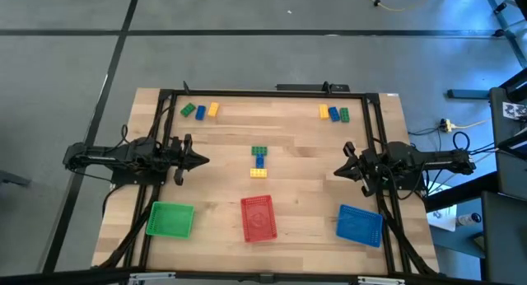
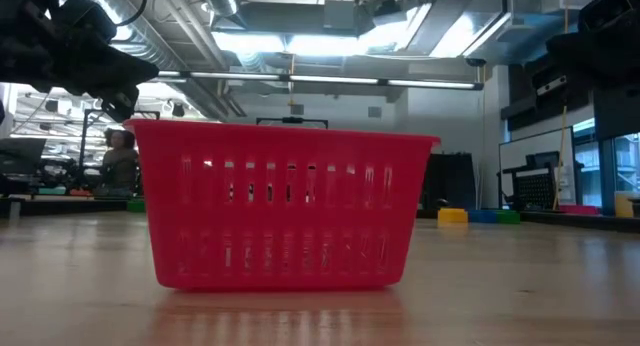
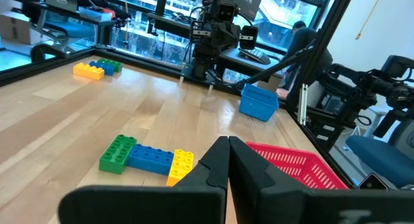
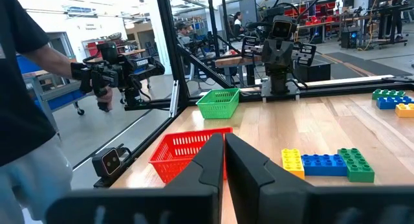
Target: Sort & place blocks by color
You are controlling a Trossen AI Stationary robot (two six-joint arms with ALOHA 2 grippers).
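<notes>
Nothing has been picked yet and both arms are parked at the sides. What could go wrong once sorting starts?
1. The centre blocks lie touching in a row, green, blue, yellow; a grab at one may well drag its neighbours.
2. There is a red tray but no red block, and no yellow tray, so yellow blocks could be misplaced.
3. Both the left gripper and right gripper are shut and must open first.

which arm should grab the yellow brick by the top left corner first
Left. The left gripper sits on the same side as that yellow brick, and the green tray is below it. The right gripper would have to cross the table.
</notes>
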